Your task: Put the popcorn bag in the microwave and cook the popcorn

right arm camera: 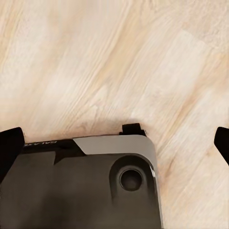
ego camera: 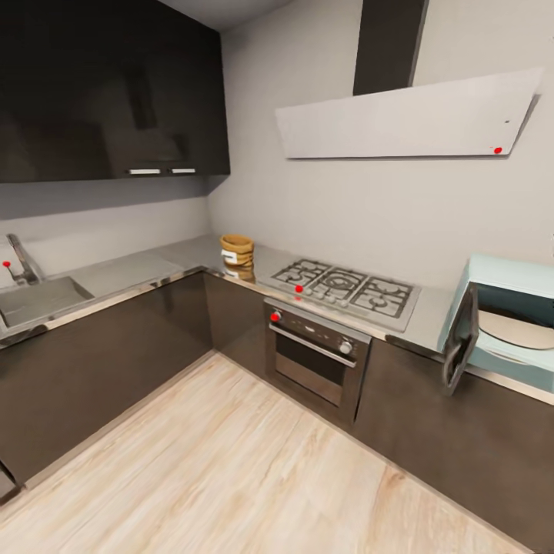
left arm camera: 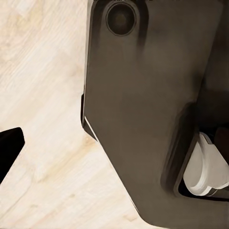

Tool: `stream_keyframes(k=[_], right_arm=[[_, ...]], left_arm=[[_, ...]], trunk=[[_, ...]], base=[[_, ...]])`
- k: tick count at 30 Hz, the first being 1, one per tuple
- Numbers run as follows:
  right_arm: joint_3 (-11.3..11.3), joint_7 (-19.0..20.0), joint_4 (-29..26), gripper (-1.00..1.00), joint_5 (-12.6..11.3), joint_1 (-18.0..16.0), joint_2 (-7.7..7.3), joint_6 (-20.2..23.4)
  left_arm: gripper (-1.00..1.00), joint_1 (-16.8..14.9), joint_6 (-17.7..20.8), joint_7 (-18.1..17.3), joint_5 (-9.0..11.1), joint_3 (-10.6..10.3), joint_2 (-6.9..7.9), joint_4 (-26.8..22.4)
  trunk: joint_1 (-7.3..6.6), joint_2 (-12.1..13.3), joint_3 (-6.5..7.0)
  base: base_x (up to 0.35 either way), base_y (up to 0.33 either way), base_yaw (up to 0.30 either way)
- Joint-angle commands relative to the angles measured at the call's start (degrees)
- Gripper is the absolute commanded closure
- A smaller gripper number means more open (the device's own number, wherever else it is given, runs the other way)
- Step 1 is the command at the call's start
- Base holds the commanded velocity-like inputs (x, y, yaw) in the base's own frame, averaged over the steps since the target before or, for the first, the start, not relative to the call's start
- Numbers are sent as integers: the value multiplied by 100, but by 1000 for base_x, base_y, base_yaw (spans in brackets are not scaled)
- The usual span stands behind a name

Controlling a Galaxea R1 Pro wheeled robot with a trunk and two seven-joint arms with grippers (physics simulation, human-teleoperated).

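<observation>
The bag (ego camera: 237, 250) is sitting upright on the countertop (ego camera: 138, 269), in the corner where the two runs of worktop are meeting, just beside the hob (ego camera: 345, 288) on its side away from the microwave (ego camera: 504, 323). Its reflection is showing on the glossy surface below it. The microwave is standing on the same countertop on the other side of the hob, well apart from the bag. Its door (ego camera: 459, 338) is hanging open toward the room, and a pale round plate (ego camera: 517, 328) is lying inside. The oven (ego camera: 317, 358) is sitting under the hob, the hood (ego camera: 408, 119) is hanging on the wall above it, and the sink (ego camera: 38, 298) is lying far from the hob, beyond the bag.

In the left wrist view one dark fingertip (left arm camera: 8, 148) is showing over the wooden floor (left arm camera: 43, 95), next to the robot's dark base (left arm camera: 143, 105); I cannot tell if this claw is apart or together. In the right wrist view the two dark fingertips (right arm camera: 9, 145) are standing far apart above the floor, so the right gripper (right arm camera: 117, 145) is wide apart and holding nothing.
</observation>
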Motion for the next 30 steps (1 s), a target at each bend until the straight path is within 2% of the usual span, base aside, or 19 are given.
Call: stream_keyframes(k=[1, 17, 19, 21, 23, 26, 27, 30], right_arm=[[-30, 29, 28, -100, -47, -12, -3, -47], [-30, 29, 28, -100, -47, -12, -8, -56], [-30, 28, 28, -100, -47, -12, -7, -57], [-30, 29, 28, -100, -47, -12, -8, -60], [-30, 29, 28, -100, -47, -12, -8, -63], [-30, 28, 28, -100, -47, -12, -8, -65], [-30, 24, 28, -100, -47, -12, -8, -69], [-30, 25, 28, -100, -47, -12, -8, -73]], left_arm=[[-100, -1, -6, 2, 6, 36, -1, -3], [-100, -1, -10, 2, 11, 39, 20, -3], [-100, 2, -10, 2, 14, 43, 56, -3], [-100, 0, -10, 2, 23, 75, 181, -3], [-100, -1, -10, 2, 26, 239, 265, -3], [-100, -1, -3, -4, 28, 813, 315, -3], [-100, -1, -2, -5, 28, 929, 320, -3], [-100, -1, -2, -6, 28, 1018, 324, -3]], trunk=[[3, -6, -7], [3, -6, -7], [3, -6, -7], [3, -6, -7], [3, -6, -7], [3, -6, -7], [3, -6, -7], [3, -6, -7]], base=[[201, 255, -190], [198, 255, -245], [177, 258, -283], [180, 234, -282], [191, 214, -282], [196, 232, -281], [136, 261, -250], [59, 280, -118]])
